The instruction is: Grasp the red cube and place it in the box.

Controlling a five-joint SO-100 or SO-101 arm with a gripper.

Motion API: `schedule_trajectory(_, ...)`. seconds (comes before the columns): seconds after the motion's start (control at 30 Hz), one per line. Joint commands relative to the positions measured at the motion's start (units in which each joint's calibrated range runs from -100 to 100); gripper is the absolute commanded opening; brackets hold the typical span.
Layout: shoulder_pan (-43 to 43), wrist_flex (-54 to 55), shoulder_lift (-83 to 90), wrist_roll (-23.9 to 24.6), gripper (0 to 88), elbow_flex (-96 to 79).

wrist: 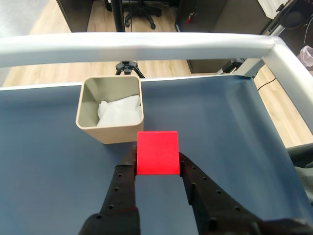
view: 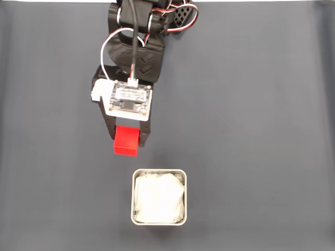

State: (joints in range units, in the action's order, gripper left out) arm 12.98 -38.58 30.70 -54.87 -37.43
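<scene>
One red cube [view: 126,141] is sitting left of centre in the fixed view, one box [view: 158,172] is lying near it, and one gripper [view: 127,142] is showing.

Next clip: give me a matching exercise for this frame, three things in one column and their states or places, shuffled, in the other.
Things:
1. red cube
2. box
3. gripper

States or places:
A. holds crumpled white paper, no cube inside
B. closed on the cube from both sides
C. pinched between black fingers, short of the box

Pairs: 1-C, 2-A, 3-B
</scene>
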Motion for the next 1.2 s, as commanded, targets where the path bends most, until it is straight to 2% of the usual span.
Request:
schedule_trajectory(0.0,-2.0,-1.1,-0.6,0.5,10.7,6.7)
schedule_trajectory(0.53,-8.1,-2.0,-13.5,0.9,10.8,26.1)
schedule_trajectory(1.17,-9.3,-2.0,-27.5,1.8,10.7,38.3)
